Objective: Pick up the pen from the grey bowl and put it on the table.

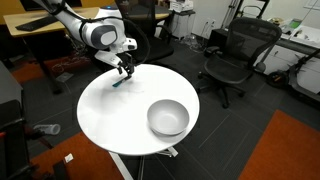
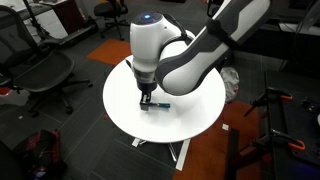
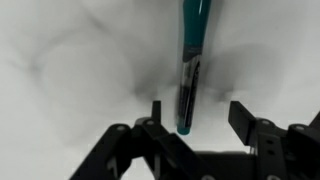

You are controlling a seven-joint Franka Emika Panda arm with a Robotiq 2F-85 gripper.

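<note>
Smooth round white table (image 1: 110, 115) bears slim teal pen (image 3: 192, 50) below spread gripper (image 3: 197, 115).

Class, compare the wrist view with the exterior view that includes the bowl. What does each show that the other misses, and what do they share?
Only the wrist view: the pen's teal and dark sections up close, lying between the fingers of the open gripper. Only the exterior view: the grey bowl, the robot arm and the office chairs. Both: the pen, the gripper and the white table.
</note>
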